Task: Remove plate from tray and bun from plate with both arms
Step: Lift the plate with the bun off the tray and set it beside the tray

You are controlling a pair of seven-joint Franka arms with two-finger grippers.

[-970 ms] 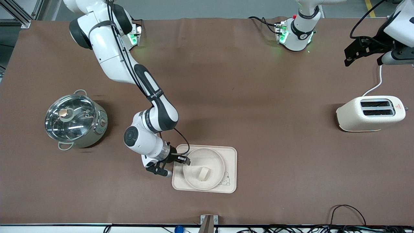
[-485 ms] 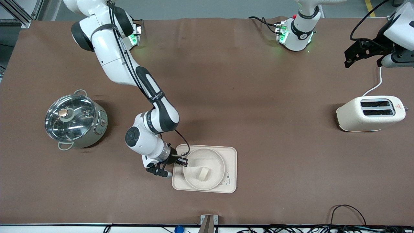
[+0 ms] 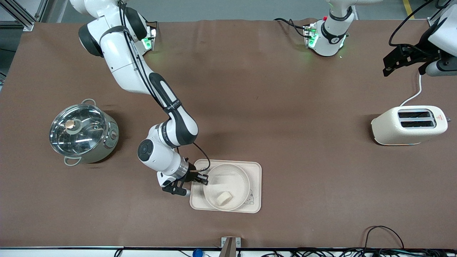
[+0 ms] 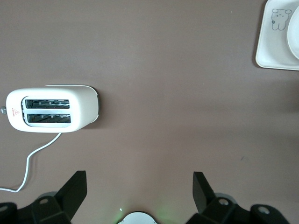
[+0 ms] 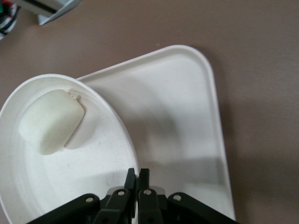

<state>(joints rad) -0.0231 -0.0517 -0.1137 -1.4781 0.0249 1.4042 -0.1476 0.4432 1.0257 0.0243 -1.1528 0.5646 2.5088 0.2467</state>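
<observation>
Brown matting covered the counter [image 3: 271,107], with a lidded steel pot [image 3: 83,134] at the middle left of the front view and a cream toaster [image 3: 409,125] at the middle right. Low in the centre of that view lay the tray [image 3: 255,185], and on it the plate [image 3: 226,186], with the bun [image 3: 224,198] lying in the part of the plate nearer the front camera. The right pincer [image 3: 202,177] had its fingers pressed fully together on the plate's rim at the side toward the pot; the right wrist view showed the rim [image 5: 125,140] pinched between the black fingertips [image 5: 131,176], and the plate looked tipped up on that side, though that was hard to be sure of. The left pincer [image 4: 140,191] hung wide open, holding nothing, over bare matting at the upper right of the front view, above the toaster in the picture; that arm waited. The plate seemed stiff, light and smooth, so a thin edge grip could slip or let it swing, and the raised rim was the only sensible hold. The bun looked soft and loose, likely to slide in a tilted plate, and would want a gentle pinch across its short sides.
</observation>
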